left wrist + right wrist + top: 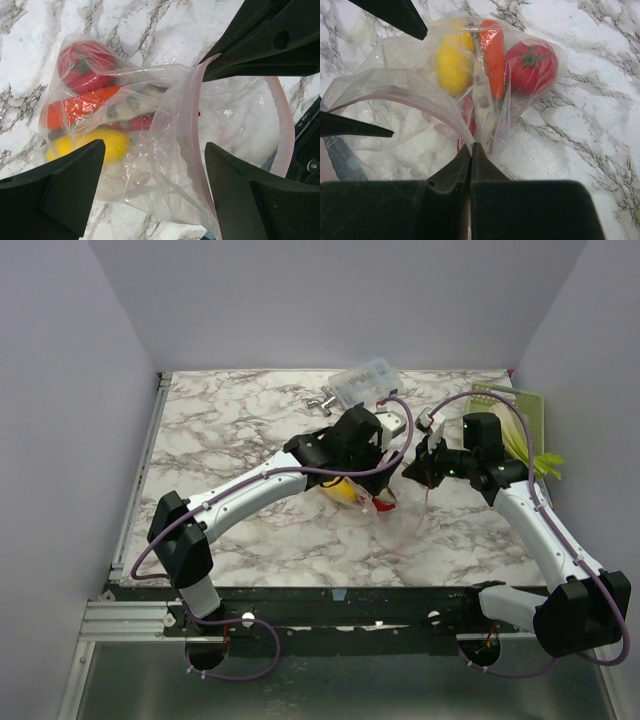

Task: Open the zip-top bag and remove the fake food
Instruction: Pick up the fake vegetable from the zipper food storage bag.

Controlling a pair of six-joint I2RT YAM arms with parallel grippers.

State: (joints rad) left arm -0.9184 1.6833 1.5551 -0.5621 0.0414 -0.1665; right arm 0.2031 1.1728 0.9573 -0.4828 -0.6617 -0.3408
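One zip-top bag lies beneath the spread left tool, right tool clamping its rim.

From above, the left arm is covering most of the zip-top bag, leaving only yellow and red scraps of the fake food showing. In the left wrist view, crinkled plastic is blurring a dark piece, possibly the purple one, and the bag's lower edge is running off frame. The right hand is hiding the stretch of pink strip it is pinching.
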